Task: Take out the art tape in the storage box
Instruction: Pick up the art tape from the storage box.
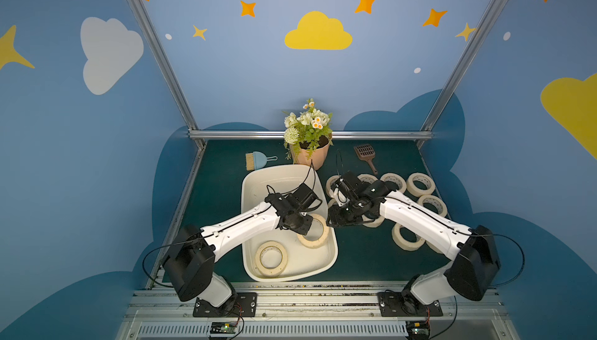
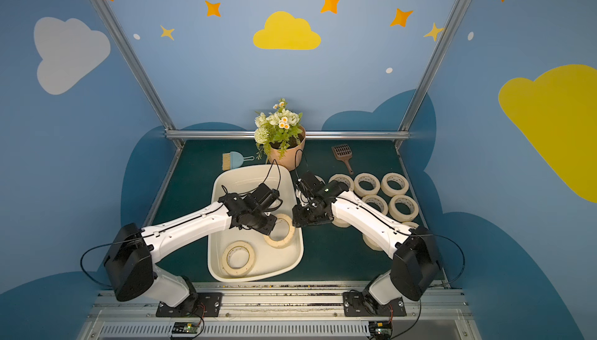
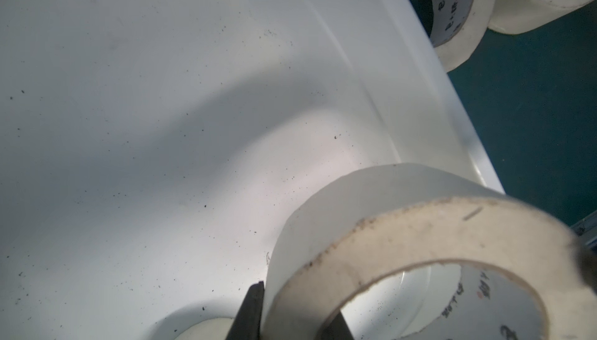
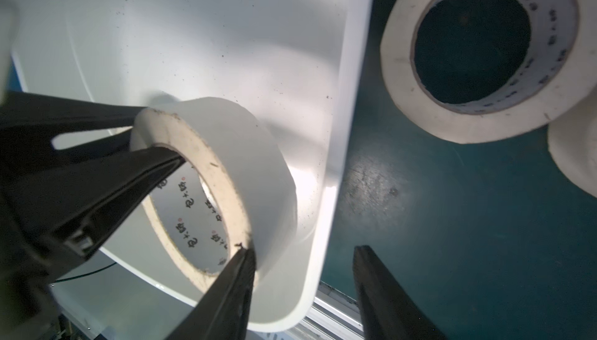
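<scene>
A dark green table mat carries the off-white storage box, which sits between the two robot arms in both top views. The left arm reaches into the box, where the left gripper is clamped on the wall of one cream art tape roll, one finger inside the ring and one outside. That roll is tilted close to the box's right-hand wall; whether it is clear of the floor cannot be told. The right gripper hangs just outside that wall, its jaws apart and gripping nothing, one fingertip close to the held roll.

A peach flower pot with white blooms stands just behind the box. A second tape roll lies flat near the box's front end. More rolls lie flat on the mat to the right, partly under the right arm. A small blue dustpan with brush lies left of the pot, a brown slotted scoop to its right.
</scene>
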`<state>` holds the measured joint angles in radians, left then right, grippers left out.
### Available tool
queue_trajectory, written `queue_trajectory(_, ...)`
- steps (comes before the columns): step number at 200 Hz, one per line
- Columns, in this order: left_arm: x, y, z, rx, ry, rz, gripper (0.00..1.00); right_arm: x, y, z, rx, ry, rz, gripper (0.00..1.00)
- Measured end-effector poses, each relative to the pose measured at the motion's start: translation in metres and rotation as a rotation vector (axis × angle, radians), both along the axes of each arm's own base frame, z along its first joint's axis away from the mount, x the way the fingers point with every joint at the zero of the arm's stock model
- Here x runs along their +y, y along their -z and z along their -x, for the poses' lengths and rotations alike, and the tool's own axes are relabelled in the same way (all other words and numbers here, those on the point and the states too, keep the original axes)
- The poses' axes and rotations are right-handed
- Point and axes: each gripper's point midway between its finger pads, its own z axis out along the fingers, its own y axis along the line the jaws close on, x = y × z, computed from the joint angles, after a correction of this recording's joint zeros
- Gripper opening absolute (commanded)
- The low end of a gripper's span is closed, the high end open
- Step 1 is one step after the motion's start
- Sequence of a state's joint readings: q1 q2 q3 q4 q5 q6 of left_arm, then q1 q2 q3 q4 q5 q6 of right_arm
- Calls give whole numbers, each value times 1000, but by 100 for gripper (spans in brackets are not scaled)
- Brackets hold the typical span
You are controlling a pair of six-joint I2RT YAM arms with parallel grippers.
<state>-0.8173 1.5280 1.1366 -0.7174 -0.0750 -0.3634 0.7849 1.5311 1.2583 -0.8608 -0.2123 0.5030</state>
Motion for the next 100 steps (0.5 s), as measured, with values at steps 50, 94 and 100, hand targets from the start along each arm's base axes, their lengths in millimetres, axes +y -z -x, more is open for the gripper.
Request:
queue_trajectory(50, -1, -2, 0, -9, -5, 7, 24, 26, 7, -4, 26, -21, -42, 47)
queue_trajectory(94, 5, -5, -2, -30, -27, -6, 26, 33, 12, -5, 46, -24, -52, 48)
queue_trajectory(100, 6, -6, -3, -33, -29, -9, 26, 34, 13, -6, 50, -22, -50, 48)
